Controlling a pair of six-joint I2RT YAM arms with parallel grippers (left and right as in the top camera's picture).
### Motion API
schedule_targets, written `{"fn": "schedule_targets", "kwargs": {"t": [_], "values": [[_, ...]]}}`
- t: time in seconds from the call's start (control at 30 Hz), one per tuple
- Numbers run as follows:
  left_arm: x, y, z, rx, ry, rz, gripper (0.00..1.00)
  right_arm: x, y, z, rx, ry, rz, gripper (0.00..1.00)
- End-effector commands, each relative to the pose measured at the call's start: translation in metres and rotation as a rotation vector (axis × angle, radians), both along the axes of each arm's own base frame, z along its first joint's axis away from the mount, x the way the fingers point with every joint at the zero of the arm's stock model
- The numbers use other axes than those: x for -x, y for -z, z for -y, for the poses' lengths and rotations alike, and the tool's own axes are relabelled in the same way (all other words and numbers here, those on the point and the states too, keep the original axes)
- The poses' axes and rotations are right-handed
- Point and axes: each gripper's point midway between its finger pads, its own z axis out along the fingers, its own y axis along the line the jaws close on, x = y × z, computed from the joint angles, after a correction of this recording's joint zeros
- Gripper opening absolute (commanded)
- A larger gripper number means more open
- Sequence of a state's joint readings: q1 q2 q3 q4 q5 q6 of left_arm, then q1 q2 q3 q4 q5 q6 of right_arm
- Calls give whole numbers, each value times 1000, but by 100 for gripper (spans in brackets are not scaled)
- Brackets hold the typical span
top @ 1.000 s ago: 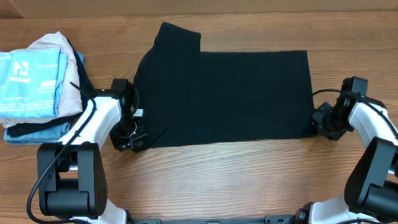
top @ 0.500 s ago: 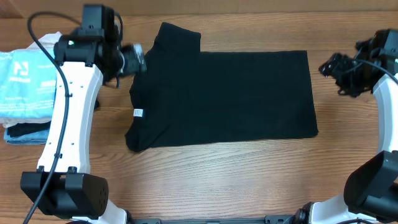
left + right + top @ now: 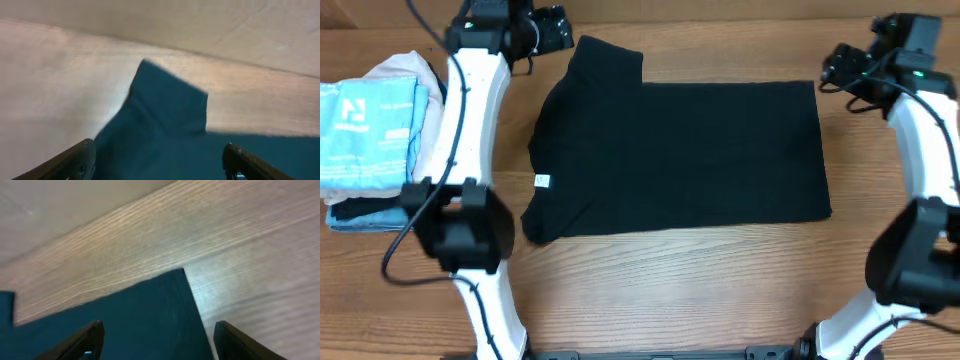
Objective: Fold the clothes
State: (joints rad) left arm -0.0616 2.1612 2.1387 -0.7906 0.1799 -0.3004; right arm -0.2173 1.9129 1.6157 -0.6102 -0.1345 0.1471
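Observation:
A black garment (image 3: 680, 155) lies flat and folded on the wooden table, with a sleeve flap (image 3: 608, 58) sticking up at its far left. My left gripper (image 3: 556, 26) hovers open above that far left corner; the left wrist view looks down on the sleeve flap (image 3: 170, 102) between its spread fingers (image 3: 75, 162). My right gripper (image 3: 835, 66) hangs open just beyond the far right corner, and the right wrist view has that corner (image 3: 172, 295) between the fingers (image 3: 82, 342). Neither holds any cloth.
A stack of folded clothes (image 3: 375, 135) with a light blue piece on top sits at the left edge of the table. A small white tag (image 3: 542, 181) shows on the garment's left side. Bare wood lies in front of the garment.
Both arms let go of the garment's near corners, opened and swung up to its far corners. The garment's near left corner now lies slightly splayed.

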Motion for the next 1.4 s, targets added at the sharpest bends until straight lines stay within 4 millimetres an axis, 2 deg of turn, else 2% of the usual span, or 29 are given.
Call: {"fn": "schedule_targets", "kwargs": {"t": [0.0,0.03,0.1,0.17,0.3,0.33,0.47,0.53,0.63,0.77,0.83,1.0,1.2,1.37], "values": [[-30,14,31,-10,95,72,85,-22,14,0,91,-6,16,74],[-36,22,34,-13,99,79,85,-27,19,-1,98,-11,22,74],[-50,49,45,-16,111,84,80,-37,36,-2,99,-15,24,74],[-58,75,48,-31,105,73,80,-42,52,-1,98,-15,14,74],[-71,129,38,-105,47,41,79,-51,75,0,102,-22,11,74],[-74,142,38,-109,44,37,76,-54,81,1,105,-24,13,74],[-81,181,30,-145,13,20,73,-63,98,1,106,-27,22,74],[-83,192,28,-156,2,21,72,-64,113,0,104,-29,6,74],[-89,195,27,-155,-2,44,71,-65,128,-1,115,-46,-5,74],[-100,183,26,-159,-12,112,64,-67,140,-1,115,-49,-10,74],[-103,181,27,-158,-15,126,61,-67,143,-2,114,-50,-15,74],[-108,180,26,-173,-11,157,62,-66,144,-2,112,-51,-22,74],[-103,213,26,-197,11,115,62,-65,145,-2,111,-51,-27,74],[-102,218,23,-217,18,105,60,-63,147,-3,110,-51,-38,75]]}}
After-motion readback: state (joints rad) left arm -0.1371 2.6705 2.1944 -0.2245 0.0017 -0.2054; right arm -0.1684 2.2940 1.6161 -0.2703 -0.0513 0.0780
